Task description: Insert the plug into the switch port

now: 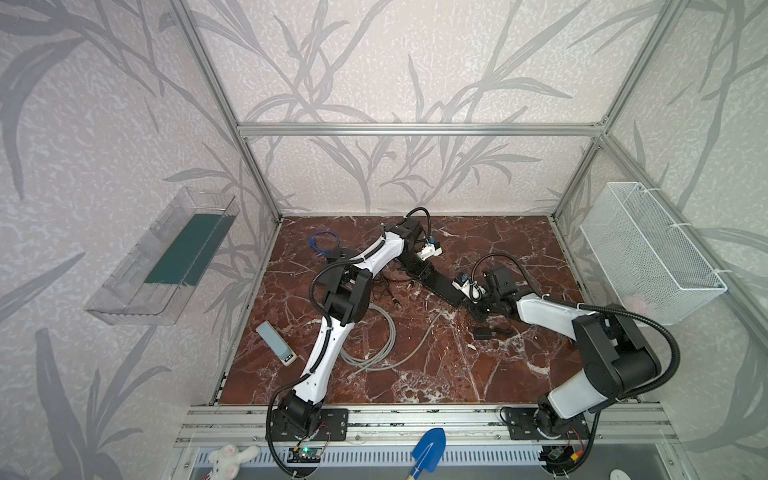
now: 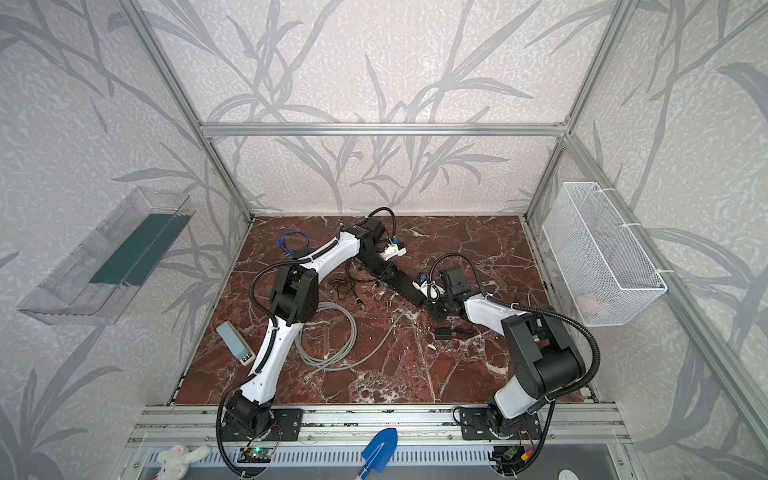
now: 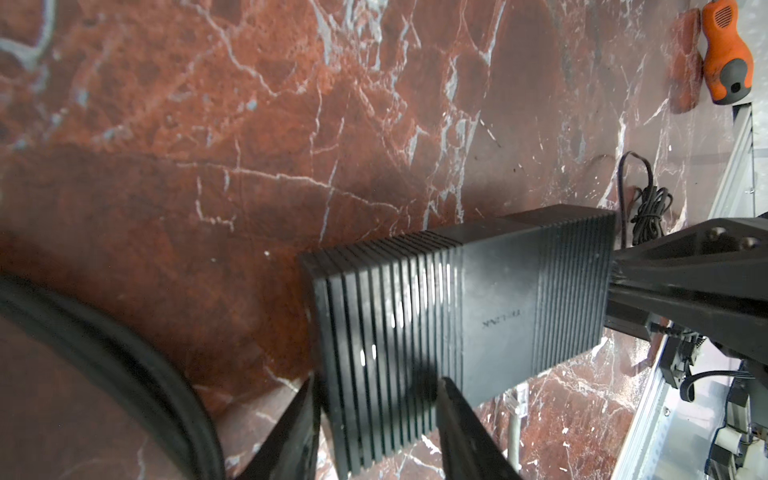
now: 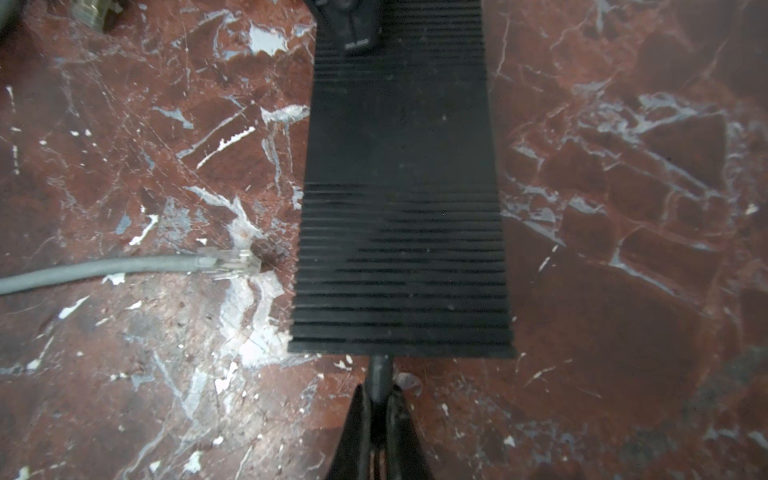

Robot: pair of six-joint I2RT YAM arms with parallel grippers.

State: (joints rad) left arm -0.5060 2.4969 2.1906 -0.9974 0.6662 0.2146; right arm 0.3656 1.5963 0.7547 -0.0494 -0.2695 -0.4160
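While the switch (image 1: 440,284) lies flat on the tabletop (image 1: 457,374), slanted between the two arms in both top views, each arm takes one short end of it, and that looks like the whole point of the setup. Left gripper (image 3: 378,386) sits at the far end with its jaws part-way apart, a finger on either side of the ribbed corner. It's probably bracing the box so it can't slide when pushed from the other end, though whether it actually squeezes can't be told. Right gripper (image 4: 379,392) is pinched closed on a thin black stem, most likely the plug (image 4: 380,370), whose tip meets the near end of the switch. Best guess is that the insertion is underway, not confirmed.

Right wrist view gives the line-up of plug and box edge. It also shows a grey cable (image 4: 104,270) with a clear connector (image 4: 232,262) lying loose just beside the switch. It looks down on the top face though, so the port itself is hidden and seating depth is anyone's guess. Left wrist view shows faint brand print on the switch and an orange-handled tool (image 3: 727,54) off by the frame, which the top views don't show. Top views give the overall layout, but the plug is too small to make out there.
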